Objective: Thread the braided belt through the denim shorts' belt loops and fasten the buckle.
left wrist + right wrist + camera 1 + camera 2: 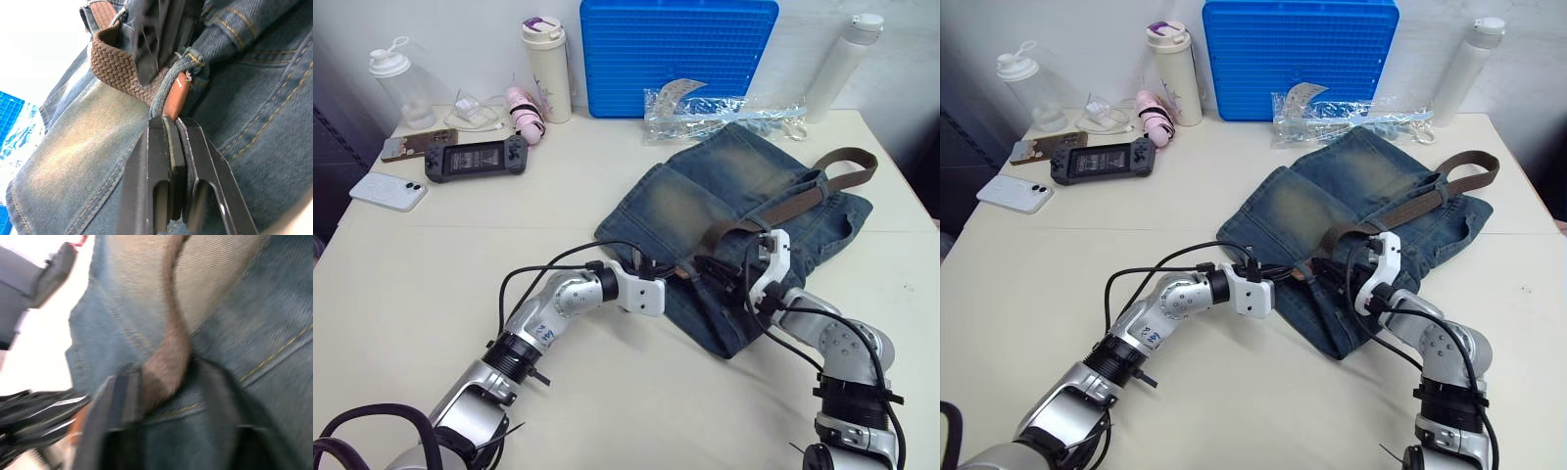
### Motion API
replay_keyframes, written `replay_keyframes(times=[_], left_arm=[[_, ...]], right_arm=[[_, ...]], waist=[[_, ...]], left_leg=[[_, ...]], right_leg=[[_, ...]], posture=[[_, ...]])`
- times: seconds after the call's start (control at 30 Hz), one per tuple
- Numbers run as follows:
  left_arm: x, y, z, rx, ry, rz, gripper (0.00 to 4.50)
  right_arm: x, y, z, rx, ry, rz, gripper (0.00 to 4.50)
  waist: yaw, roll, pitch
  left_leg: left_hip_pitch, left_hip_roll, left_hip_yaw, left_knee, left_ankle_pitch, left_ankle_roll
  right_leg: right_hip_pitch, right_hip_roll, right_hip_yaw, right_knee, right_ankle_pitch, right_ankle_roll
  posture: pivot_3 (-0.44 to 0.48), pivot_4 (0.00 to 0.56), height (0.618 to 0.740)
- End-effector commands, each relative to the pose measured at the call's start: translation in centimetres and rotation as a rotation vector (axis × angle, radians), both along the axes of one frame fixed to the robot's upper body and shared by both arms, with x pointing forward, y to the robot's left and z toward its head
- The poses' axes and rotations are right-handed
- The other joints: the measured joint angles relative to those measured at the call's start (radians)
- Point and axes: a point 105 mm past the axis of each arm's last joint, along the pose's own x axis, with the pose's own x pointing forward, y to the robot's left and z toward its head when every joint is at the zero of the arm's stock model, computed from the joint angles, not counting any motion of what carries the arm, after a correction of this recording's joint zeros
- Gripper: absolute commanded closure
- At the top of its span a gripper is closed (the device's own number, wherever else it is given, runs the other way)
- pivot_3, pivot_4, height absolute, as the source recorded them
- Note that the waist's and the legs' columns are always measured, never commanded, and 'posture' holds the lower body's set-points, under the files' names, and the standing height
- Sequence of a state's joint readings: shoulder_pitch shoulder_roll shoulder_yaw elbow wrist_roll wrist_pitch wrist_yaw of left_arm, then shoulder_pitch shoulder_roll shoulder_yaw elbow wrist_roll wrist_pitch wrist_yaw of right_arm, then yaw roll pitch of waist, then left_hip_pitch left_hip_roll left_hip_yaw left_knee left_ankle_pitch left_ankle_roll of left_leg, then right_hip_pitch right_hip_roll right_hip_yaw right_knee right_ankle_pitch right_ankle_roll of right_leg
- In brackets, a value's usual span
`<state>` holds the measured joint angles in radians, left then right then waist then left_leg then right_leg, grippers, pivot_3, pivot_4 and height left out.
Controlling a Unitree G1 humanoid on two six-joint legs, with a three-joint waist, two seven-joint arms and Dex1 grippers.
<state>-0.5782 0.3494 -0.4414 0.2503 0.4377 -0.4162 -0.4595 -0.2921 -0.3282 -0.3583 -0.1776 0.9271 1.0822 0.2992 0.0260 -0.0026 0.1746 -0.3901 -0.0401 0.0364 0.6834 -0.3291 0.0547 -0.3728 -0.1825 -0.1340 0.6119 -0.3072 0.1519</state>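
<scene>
The denim shorts (734, 196) lie flat on the table's right half. Across them runs the braided belt (773, 211), from a folded-back end at the far right down to the waistband's near edge. There my left gripper (171, 120) is shut on the belt's tan leather tip (176, 95), which pokes out from under a belt loop (168, 83). Just beyond the loop my right gripper (710, 266) straddles the belt (171, 342) with a finger loosely on each side. The buckle is hidden.
At the table's back stand a blue grid board (677, 54), a clear plastic bag (715, 113), a white bottle (842, 64) and a cream tumbler (548, 69). A game console (475, 157), a phone (388, 191) and a clear bottle (401, 88) sit far left.
</scene>
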Motion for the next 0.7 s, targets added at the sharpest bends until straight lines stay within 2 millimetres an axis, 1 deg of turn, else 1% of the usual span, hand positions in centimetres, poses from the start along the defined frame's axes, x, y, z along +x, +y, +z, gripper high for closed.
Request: replay_keyframes(times=[0.03,0.1,0.13,0.17,0.2,0.27,0.33,0.37,0.4,0.47,0.53,0.6,0.63,0.7], left_arm=[[0.1,0.7,1.7,-0.021,-0.063,0.002,4.5],[0.1,1.2,2.0,-0.014,-0.074,0.002,4.5],[0.0,1.4,2.3,-0.009,-0.085,-0.004,4.5],[-0.1,1.6,2.5,-0.005,-0.094,-0.011,4.5],[-0.3,1.8,2.7,-0.002,-0.103,-0.019,4.5],[-0.5,2.4,3.2,0.002,-0.114,-0.024,4.5],[-0.8,3.3,3.9,0.008,-0.126,-0.023,4.5],[-0.9,3.9,4.2,0.017,-0.135,-0.023,4.5],[-1.1,4.9,4.6,0.029,-0.139,-0.02,4.5],[-1.5,6.2,4.9,0.048,-0.135,-0.02,4.5],[-1.9,8.2,4.7,0.098,-0.131,-0.007,4.5],[-2.2,9.8,4.5,0.132,-0.122,0.013,4.5],[-2.5,11.1,4.2,0.15,-0.108,0.032,4.5],[-3.3,14.5,3.2,0.21,-0.066,0.096,4.5]], right_arm=[[-1.5,-2.6,2.5,-0.16,-0.108,0.0,0.61],[-2.1,-3.9,3.2,-0.296,-0.17,0.01,0.61],[-2.1,-4.8,3.4,-0.357,-0.185,-0.011,0.61],[-1.9,-5.6,3.3,-0.402,-0.192,-0.03,1.1],[-1.9,-6.2,3.2,-0.453,-0.197,-0.033,1.47],[-1.8,-6.9,2.4,-0.566,-0.197,-0.013,2.43],[-0.9,-8.1,1.4,-0.696,-0.191,-0.034,3.46],[-0.4,-8.4,0.9,-0.74,-0.186,-0.044,3.91],[0.1,-8.4,0.2,-0.778,-0.174,-0.044,4.46],[0.8,-8.2,-0.7,-0.816,-0.16,-0.031,4.46],[1.1,-8.0,-1.7,-0.834,-0.132,-0.015,4.46],[1.3,-7.9,-2.2,-0.841,-0.114,-0.006,4.46],[1.5,-7.9,-2.4,-0.841,-0.108,-0.001,4.46],[1.8,-7.6,-2.6,-0.834,-0.098,0.015,4.46]], waist=[[0.002,0.001,0.001],[0.003,0.001,0.001],[0.002,0.001,0.001],[0.0,0.001,0.001],[-0.003,0.001,0.001],[-0.004,0.001,0.001],[-0.004,0.001,0.001],[-0.005,0.001,0.001],[-0.005,0.001,0.001],[-0.008,0.002,0.001],[-0.01,0.002,0.001],[-0.009,0.002,0.001],[-0.009,0.001,0.001],[-0.014,0.001,0.001]], left_leg=[[-0.001,-0.001,0.0,0.0,0.0,0.0],[-0.001,-0.001,0.001,0.0,0.0,0.001],[-0.001,-0.001,0.001,0.0,0.0,0.001],[-0.001,-0.001,0.002,0.0,0.0,0.001],[-0.001,0.0,0.002,0.0,0.0,0.001],[-0.001,0.001,0.004,0.0,0.0,0.0],[0.0,0.001,0.004,0.0,0.001,0.0],[0.0,0.001,0.005,0.0,0.001,0.0],[0.0,0.001,0.005,0.0,0.001,0.0],[0.0,0.002,0.005,0.0,0.001,0.0],[0.0,0.002,0.005,0.0,0.001,-0.001],[0.001,0.002,0.004,0.0,0.001,-0.001],[0.001,0.002,0.004,0.0,0.001,-0.001],[0.002,0.002,0.003,0.0,0.001,-0.001]], right_leg=[[0.0,-0.001,0.0,-0.001,0.0,0.0],[-0.001,-0.001,0.0,-0.001,0.0,0.0],[-0.001,-0.001,0.0,-0.002,0.0,0.0],[-0.001,-0.001,0.0,-0.002,0.0,0.0],[-0.001,-0.001,0.0,-0.002,0.0,0.0],[-0.001,-0.001,0.0,-0.004,0.0,0.0],[-0.001,0.0,0.0,-0.003,0.0,0.0],[0.0,0.0,0.0,-0.003,0.0,0.0],[-0.001,0.0,0.0,-0.004,0.0,0.0],[-0.001,0.0,0.0,-0.004,0.0,0.0],[0.0,0.0,0.0,-0.003,0.0,0.0],[0.0,0.0,0.0,-0.003,0.0,0.0],[0.001,0.0,0.0,-0.003,0.0,0.0],[0.002,0.0,0.0,-0.004,0.0,0.0]], posture=[[0.0,0.15,0.693],[0.0,0.15,0.693],[0.0,0.15,0.693],[0.0,0.15,0.693],[0.0,0.15,0.693],[0.0,0.15,0.693],[0.0,0.15,0.693],[0.0,0.15,0.693],[0.0,0.15,0.693],[0.0,0.15,0.693],[0.0,0.15,0.693],[0.0,0.15,0.693],[0.0,0.15,0.693],[0.0,0.15,0.693]])
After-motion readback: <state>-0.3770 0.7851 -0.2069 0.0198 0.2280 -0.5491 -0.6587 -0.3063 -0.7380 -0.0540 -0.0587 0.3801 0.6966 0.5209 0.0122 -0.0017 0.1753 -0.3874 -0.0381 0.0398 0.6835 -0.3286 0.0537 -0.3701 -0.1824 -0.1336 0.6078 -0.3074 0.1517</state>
